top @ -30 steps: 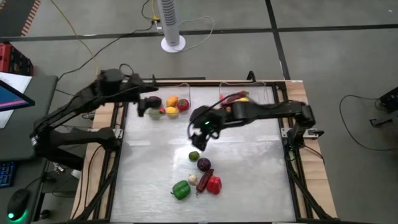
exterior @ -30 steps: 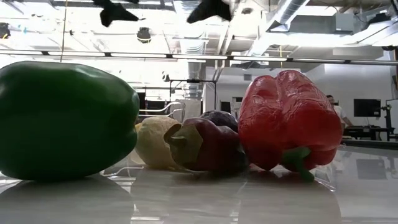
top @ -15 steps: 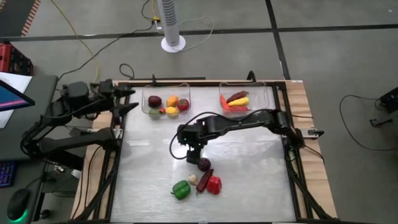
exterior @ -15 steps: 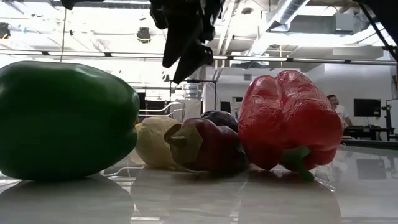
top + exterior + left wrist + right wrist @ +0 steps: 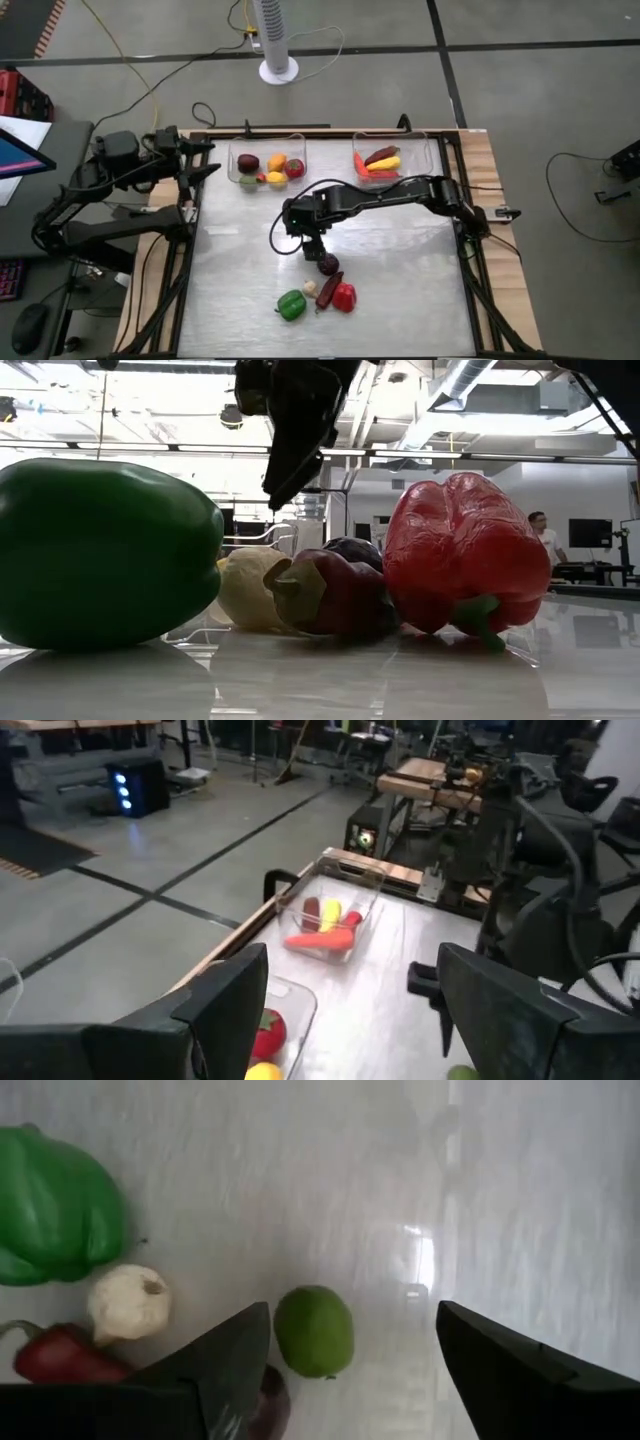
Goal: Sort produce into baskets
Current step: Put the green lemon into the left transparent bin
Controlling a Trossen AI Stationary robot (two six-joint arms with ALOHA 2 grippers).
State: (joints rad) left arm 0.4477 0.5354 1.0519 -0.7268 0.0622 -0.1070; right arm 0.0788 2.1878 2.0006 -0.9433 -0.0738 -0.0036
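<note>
I have the right gripper [image 5: 345,1370] hanging with its jaws open right above the lime [image 5: 314,1330] on the counter [image 5: 400,270]. My left gripper [image 5: 350,1020] waits, jaws open, beside the left basket [image 5: 268,165].

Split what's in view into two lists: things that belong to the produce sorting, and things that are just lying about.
Belongs to the job:
- left basket with round produce
- right basket with long produce
- lime under the open right gripper
- green pepper
- red pepper
- garlic
- open left gripper, waiting beside the table

Just lying about:
- tower fan
- floor cables
</note>
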